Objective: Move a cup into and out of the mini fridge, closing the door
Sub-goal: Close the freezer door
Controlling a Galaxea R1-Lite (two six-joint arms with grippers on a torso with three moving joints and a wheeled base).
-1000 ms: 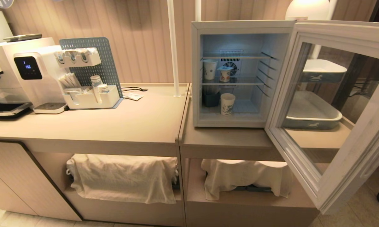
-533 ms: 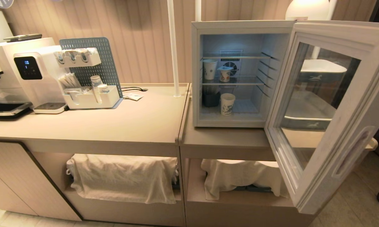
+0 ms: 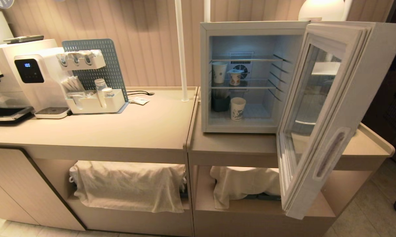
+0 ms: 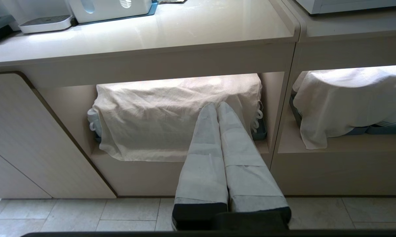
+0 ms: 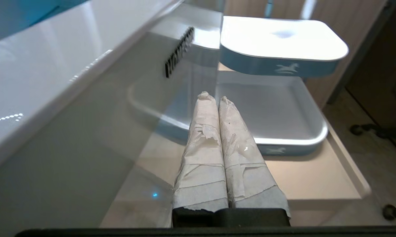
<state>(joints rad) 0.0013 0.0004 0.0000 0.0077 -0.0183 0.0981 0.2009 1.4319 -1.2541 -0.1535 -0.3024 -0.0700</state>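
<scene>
right gripper (image 5: 213, 97) fully closed, taped fingers (image 5: 203, 138) pressed together, holding nothing; its tips sit right at the outer glass of the door (image 3: 320, 108), contact likely but can't confirm. "homesun" lettering is on the glass just ahead of the tips. past the tips, beyond the door's edge, two white-and-blue trays (image 5: 277, 115) with horse prints, one above the other, on a beige counter ledge. left gripper (image 4: 216, 106) also clamped shut and empty, parked low in front of the cabinet, pointing at a cloth-covered shelf (image 4: 171, 115) under the counter. door stands partly open, swung out to the fridge's right. mini fridge (image 3: 250, 75) is lit inside, wire shelves, round fan at the back. the cup (image 3: 238, 108) stands upright on the fridge floor, on the far side of the door from the right gripper, beside a dark container (image 3: 220, 102). another paper cup (image 3: 219, 72) and a small foil-lidded tub (image 3: 235, 77) sit on the shelf above. beige counter (image 3: 119, 125), water dispenser (image 3: 36, 79) and pegboard organiser (image 3: 92, 79) well off to the left, ribbed wall behind.
</scene>
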